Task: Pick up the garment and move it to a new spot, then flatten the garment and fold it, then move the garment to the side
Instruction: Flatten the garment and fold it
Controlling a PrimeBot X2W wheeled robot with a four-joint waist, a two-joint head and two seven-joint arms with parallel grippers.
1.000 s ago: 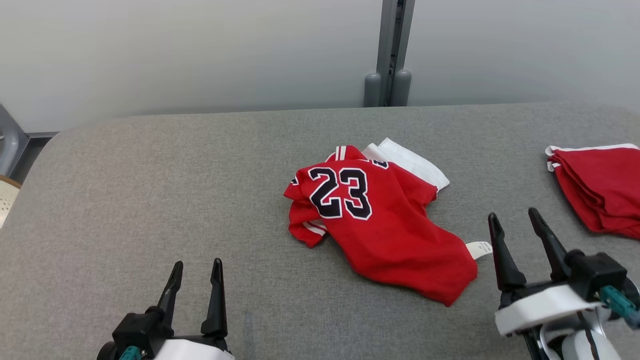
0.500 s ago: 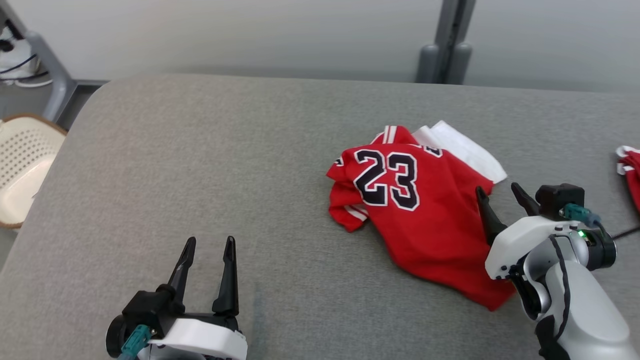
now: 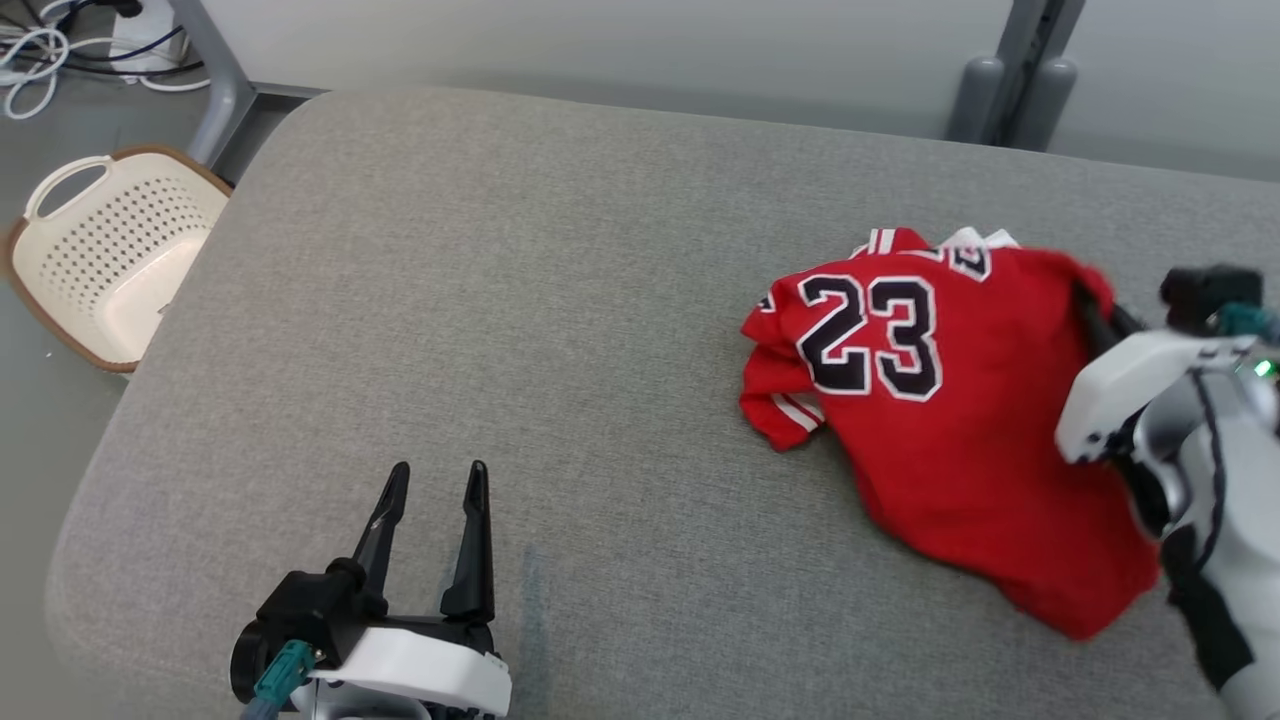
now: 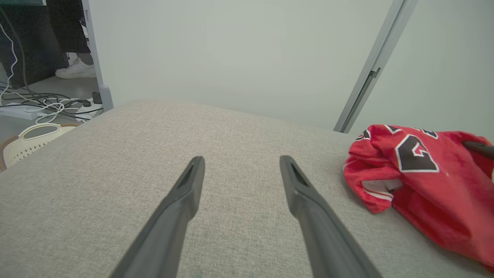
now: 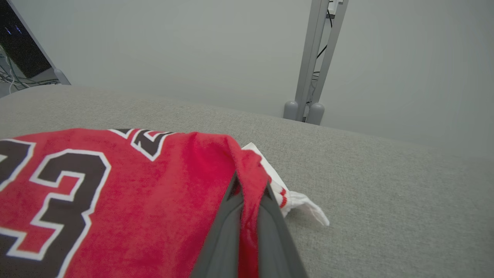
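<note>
You're in a robot test room or lab rather than a home — plain pale wall panels, a grey metal post behind the table, and loose cables trailing over a bare grey floor. The work surface is a wide table covered in grey fabric, with a perforated plastic laundry basket on the floor beside it — and a person's white shoe shows in the far corner.

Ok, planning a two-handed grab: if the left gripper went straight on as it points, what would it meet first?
Probably nothing but bare table; the left gripper points past the jersey, which lies off to its right. Height unclear.
</note>
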